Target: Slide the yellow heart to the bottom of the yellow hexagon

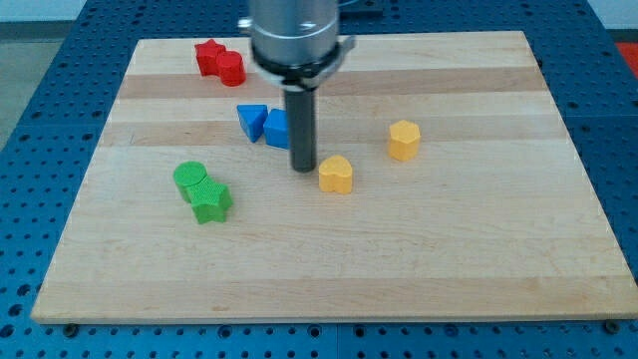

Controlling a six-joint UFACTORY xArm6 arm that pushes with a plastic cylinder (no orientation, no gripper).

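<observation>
The yellow heart [336, 175] lies near the middle of the wooden board. The yellow hexagon [404, 140] stands up and to the right of it, a short gap away. My tip [304, 168] rests on the board just left of the yellow heart, close to it or barely touching; I cannot tell which. The rod rises from there to the arm's grey housing [295, 35] at the view's top.
A blue triangle [252, 122] and a blue block [277, 129], partly hidden by the rod, lie just up-left of my tip. Two red blocks [219, 62] sit at the top left. A green cylinder [190, 179] and green star [210, 201] sit at left. The board [449, 259] has edges all round.
</observation>
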